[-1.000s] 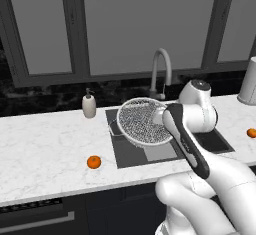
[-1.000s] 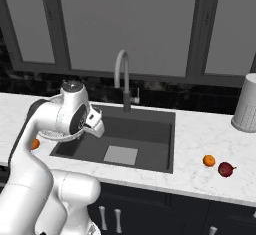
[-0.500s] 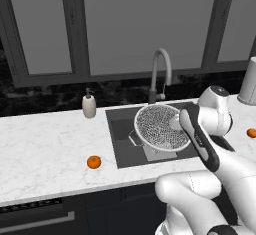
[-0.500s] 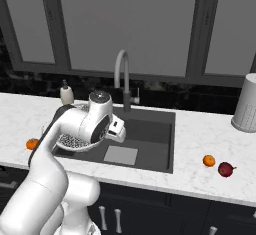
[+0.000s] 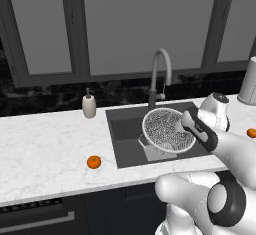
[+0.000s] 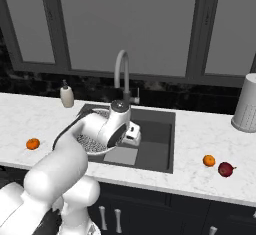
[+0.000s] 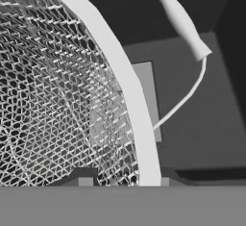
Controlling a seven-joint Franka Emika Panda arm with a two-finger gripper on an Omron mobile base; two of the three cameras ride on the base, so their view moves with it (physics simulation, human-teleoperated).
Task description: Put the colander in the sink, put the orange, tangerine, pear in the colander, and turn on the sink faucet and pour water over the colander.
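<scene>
The jaws are clamped on the white rim of the colander [image 7: 120, 76], one dark tip on each side of it at the bottom of the hand view. The gripper [image 5: 186, 124] holds the colander [image 5: 166, 130] at its 3 o'clock edge in the left base view, tilted and hanging over the sink [image 5: 125, 134]; whether it touches the basin floor cannot be told. In the hand view a thin wire handle [image 7: 180, 18] arcs out from the rim toward 1 o'clock, and the lighter grey square of the sink [image 7: 149, 95] shows beneath the mesh. The sink faucet [image 5: 159, 74] rises behind the basin at 12 o'clock from the colander. On the table [image 6: 200, 179], in the right base view, an orange fruit [image 6: 209, 160] lies just beside the pear [image 6: 226, 169], at 3 o'clock from the sink. Another orange fruit [image 5: 93, 162] sits on the table at 8 o'clock from the sink in the left base view.
</scene>
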